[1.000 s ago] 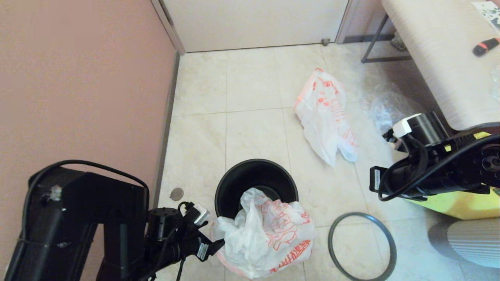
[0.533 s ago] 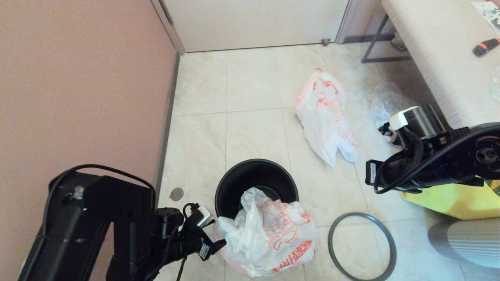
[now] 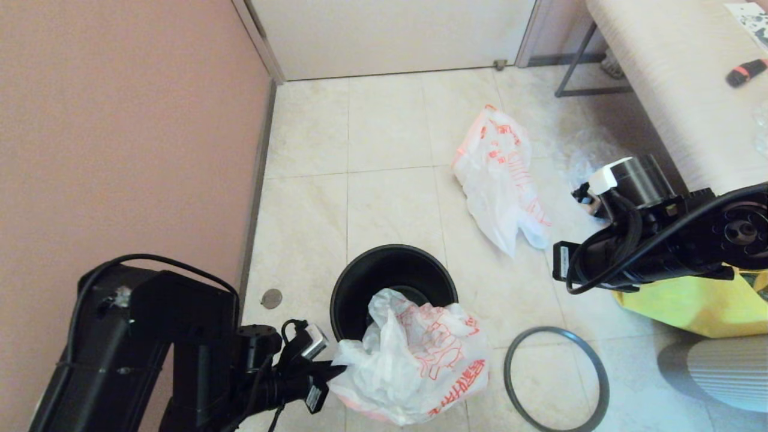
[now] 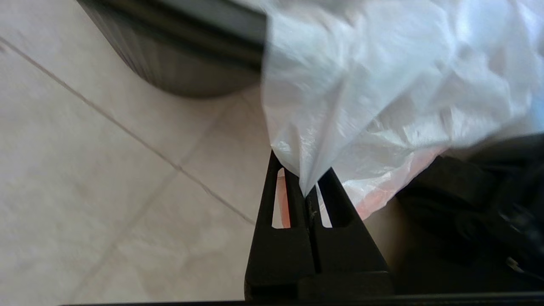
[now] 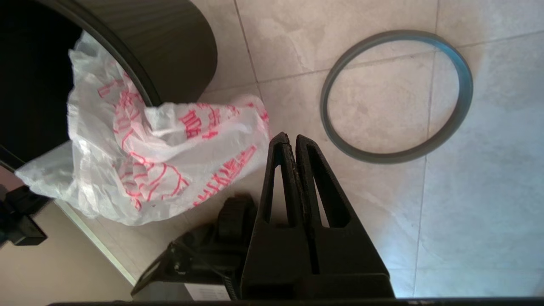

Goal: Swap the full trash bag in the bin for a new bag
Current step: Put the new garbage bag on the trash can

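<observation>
The black bin (image 3: 393,282) stands on the tiled floor, dark and bare inside. The limp white new bag (image 3: 414,360) with orange print hangs over its near rim. My left gripper (image 3: 336,369) is shut on that bag's left edge; in the left wrist view a fold of the plastic (image 4: 382,85) is pinched between the closed fingers (image 4: 293,212), next to the bin's wall (image 4: 187,63). Another white bag (image 3: 501,180) lies flat on the floor beyond the bin. My right gripper (image 5: 292,140) is shut on nothing, hovering right of the bin near the bag (image 5: 170,161).
The dark grey hoop (image 3: 555,329) lies flat on the floor right of the bin. A yellow bag (image 3: 690,303) sits under my right arm (image 3: 648,252). A clear crinkled bag (image 3: 579,159) lies by a bench (image 3: 672,90). The pink wall (image 3: 120,150) runs along the left.
My left gripper has closed on the new bag's left edge and shifted slightly toward the bin. The right arm has drifted left and farther away.
</observation>
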Tool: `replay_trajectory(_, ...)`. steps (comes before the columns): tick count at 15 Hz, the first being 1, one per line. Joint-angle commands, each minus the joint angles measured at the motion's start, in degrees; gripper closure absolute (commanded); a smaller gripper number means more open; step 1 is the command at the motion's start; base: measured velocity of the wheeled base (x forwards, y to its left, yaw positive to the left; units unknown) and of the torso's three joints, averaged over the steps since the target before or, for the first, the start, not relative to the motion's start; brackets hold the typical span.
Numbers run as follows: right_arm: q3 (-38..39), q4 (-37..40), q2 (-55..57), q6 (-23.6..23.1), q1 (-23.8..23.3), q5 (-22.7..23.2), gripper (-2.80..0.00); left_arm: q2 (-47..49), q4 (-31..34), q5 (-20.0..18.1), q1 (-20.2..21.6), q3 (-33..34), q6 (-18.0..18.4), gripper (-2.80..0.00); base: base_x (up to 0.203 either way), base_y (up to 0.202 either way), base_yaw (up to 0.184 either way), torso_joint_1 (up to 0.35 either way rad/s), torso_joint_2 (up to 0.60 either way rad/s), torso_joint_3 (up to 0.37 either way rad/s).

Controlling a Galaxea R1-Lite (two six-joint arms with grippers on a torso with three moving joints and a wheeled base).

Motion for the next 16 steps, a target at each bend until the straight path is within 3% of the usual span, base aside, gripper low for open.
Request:
replay_trajectory(1,-0.2,0.5,-0.5,0.2,0.1,0.0,0.0,-1.5,-0.5,-0.1,0.2,2.4,0.2,0.0,0.0,0.0,0.0,0.0,0.0,0.0)
replay_trajectory(6,-0.8,0.3,-0.4,2.0,0.8,0.1,0.0,-12.2,-0.2,1.2,-1.4,11.9,-1.3,0.0,0.0,0.0,0.0,0.0,0.0,0.0)
replay_trajectory(10,-1.5,0.8,-1.7,2.2,2.3,0.1,0.0,-20.6,1.3,12.6,-13.3,14.1,-12.7,0.0,0.0,0.0,0.0,0.0,0.0,0.0)
replay_trajectory(13,-1.6,2.4,-3.7,2.2,2.8,0.1,0.0,-24.6,3.8,19.9,-18.2,8.4,-21.5,0.0,0.0,0.0,0.0,0.0,0.0,0.0)
replay_trajectory(14,-1.5,2.4,-4.3,2.2,2.9,0.1,0.0,-25.9,5.8,21.3,-19.0,5.7,-22.9,0.0,0.0,0.0,0.0,0.0,0.0,0.0)
replay_trajectory(16,-1.6,2.5,-4.5,2.2,3.6,0.1,0.0,-31.0,15.6,22.9,-19.7,-0.8,-25.0,0.0,0.0,0.0,0.0,0.0,0.0,0.0)
